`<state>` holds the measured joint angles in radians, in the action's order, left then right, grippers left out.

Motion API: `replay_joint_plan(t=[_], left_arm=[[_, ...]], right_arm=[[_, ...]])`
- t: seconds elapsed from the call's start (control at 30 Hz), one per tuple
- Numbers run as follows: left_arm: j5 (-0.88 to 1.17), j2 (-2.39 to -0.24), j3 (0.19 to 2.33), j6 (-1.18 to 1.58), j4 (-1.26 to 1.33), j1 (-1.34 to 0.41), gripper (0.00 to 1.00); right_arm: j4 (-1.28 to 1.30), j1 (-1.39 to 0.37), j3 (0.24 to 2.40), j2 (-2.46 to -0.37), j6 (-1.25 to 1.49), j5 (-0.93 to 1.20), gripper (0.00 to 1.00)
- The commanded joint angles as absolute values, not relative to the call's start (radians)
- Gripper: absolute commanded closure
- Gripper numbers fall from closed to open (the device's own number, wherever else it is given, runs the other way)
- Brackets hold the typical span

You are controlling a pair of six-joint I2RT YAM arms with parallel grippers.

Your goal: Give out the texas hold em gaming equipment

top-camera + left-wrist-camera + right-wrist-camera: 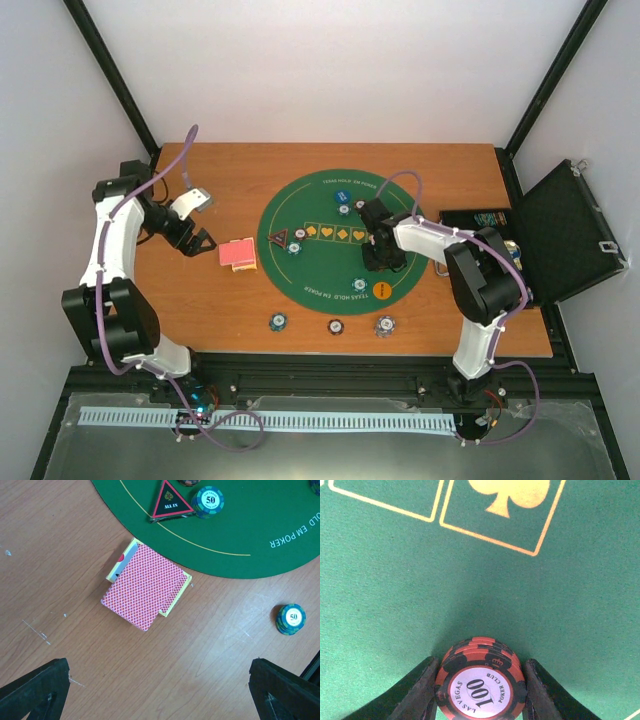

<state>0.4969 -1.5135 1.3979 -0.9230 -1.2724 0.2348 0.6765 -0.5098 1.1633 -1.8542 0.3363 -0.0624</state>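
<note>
A stack of red-backed playing cards [146,586] lies on a yellow-edged card box on the wood, left of the mat; it also shows in the top view [238,254]. My left gripper [160,690] is open and empty, hovering just left of the cards [200,240]. A black-red "ALL IN" triangular marker [171,501] and a blue 50 chip stack [207,501] sit on the mat's left edge. My right gripper [481,664] is over the mat [388,262], its fingers closed against both sides of a red-black 100 chip stack [481,680] resting on the felt.
The round green felt mat [330,290] holds an orange button disc [383,289] and several chips. Three chip stacks [334,325] stand on the wood near the front edge. An open black case [560,235] stands at the right.
</note>
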Motion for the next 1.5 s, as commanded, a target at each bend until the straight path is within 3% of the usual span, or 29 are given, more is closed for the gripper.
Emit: replay_joint_plan(t=[0.0, 0.63, 0.93, 1.17, 1.47], left_arm=[[0.503, -1.474, 1.388, -0.961, -1.253, 0.233, 0.0], [0.544, -1.461, 1.358, -0.789, -1.223, 0.234, 0.0], [0.546, -1.466, 1.386, -0.7, -1.224, 0.233, 0.0], [0.532, -1.445, 1.381, -0.679, -1.234, 0.234, 0.0], [0.566, -1.445, 1.364, -0.658, -1.226, 0.234, 0.0]], right_arm=[[0.661, -0.501, 1.127, -1.832, 0.333, -0.04, 0.62], [0.691, -0.517, 1.103, -1.796, 0.346, -0.04, 0.59], [0.794, -0.517, 1.22, -1.724, 0.348, -0.105, 0.19], [0.952, -0.572, 1.217, -1.57, 0.413, -0.147, 0.09], [0.983, -0.762, 0.967, -1.344, 0.628, -0.094, 0.07]])
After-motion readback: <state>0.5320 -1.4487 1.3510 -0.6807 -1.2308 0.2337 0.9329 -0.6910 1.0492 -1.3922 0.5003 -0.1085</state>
